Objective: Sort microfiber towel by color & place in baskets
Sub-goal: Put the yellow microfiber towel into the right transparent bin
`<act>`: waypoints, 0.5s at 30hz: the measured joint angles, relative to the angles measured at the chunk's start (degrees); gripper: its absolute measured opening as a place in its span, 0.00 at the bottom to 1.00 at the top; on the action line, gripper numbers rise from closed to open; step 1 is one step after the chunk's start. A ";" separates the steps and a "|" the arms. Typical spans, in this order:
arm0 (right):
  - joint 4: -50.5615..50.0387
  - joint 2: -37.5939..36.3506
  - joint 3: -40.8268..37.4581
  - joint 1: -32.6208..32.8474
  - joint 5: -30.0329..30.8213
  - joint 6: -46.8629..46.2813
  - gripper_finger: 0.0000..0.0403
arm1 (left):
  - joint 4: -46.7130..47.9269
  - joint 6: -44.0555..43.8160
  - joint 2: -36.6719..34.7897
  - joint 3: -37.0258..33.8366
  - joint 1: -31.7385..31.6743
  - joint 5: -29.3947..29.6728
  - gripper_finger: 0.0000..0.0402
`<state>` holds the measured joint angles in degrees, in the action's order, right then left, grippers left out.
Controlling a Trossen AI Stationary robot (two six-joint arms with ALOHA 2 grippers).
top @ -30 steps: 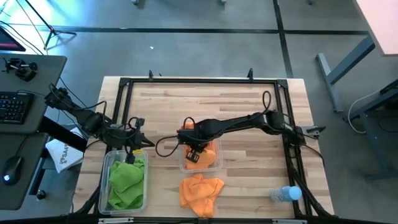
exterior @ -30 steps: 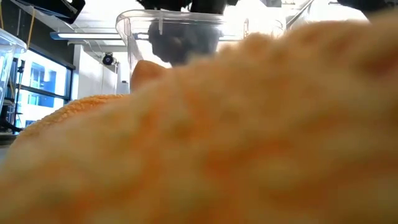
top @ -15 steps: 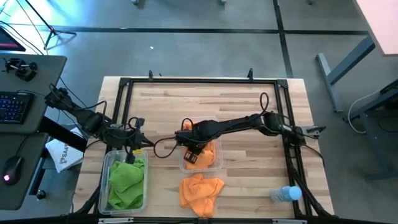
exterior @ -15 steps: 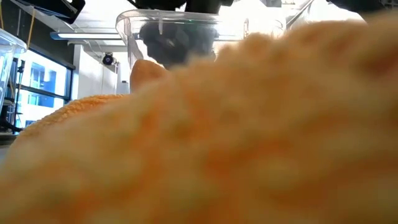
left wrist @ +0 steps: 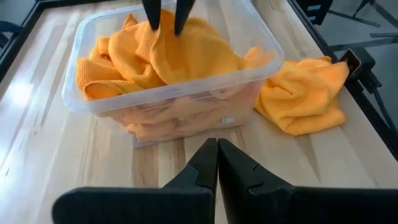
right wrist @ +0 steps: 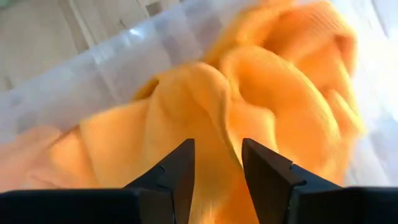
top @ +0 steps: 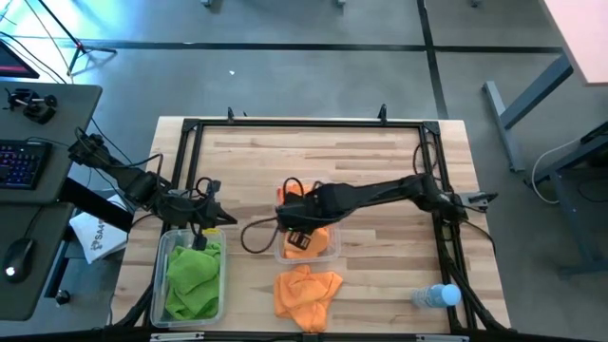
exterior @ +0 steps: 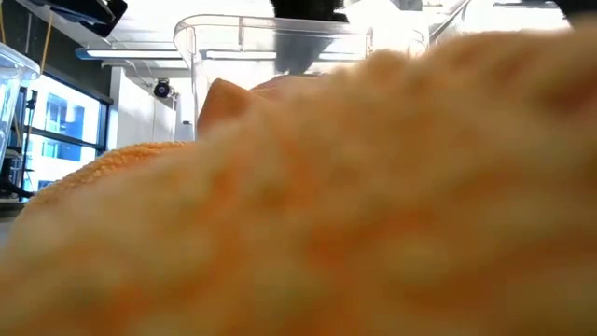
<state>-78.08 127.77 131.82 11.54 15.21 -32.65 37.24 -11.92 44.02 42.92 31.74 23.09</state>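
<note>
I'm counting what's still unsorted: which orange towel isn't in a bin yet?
The orange towel lying on the bare table by the front edge, just outside the bin of orange towels. The others sit inside that bin.

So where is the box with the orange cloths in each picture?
High view: the box sits mid-table, under the right gripper.
Low view: its clear wall rises behind the orange cloth.
Left wrist view: upper middle.
Right wrist view: clear wall across the top.
Shared landmark: the orange cloths inside.

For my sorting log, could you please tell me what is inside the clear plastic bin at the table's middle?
The clear plastic bin holds crumpled orange microfiber towels, heaped to its rim. The right gripper reaches in, fingers open. Anything beneath the heap is covered.
</note>
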 joint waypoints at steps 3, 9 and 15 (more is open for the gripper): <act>-2.87 -3.15 -1.94 1.37 2.47 -3.27 0.29 | -1.11 -0.02 0.01 0.00 0.01 -0.13 0.00; -7.54 -8.03 -4.30 5.52 9.69 -9.00 0.13 | -6.20 0.40 1.39 0.07 0.19 -0.35 0.00; -11.72 -12.79 -8.86 12.89 20.69 -16.99 0.02 | -8.79 -0.46 8.31 2.58 1.35 -0.79 0.00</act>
<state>-89.80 114.98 122.96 24.44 35.89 -49.63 28.45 -12.39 52.33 45.49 33.09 22.30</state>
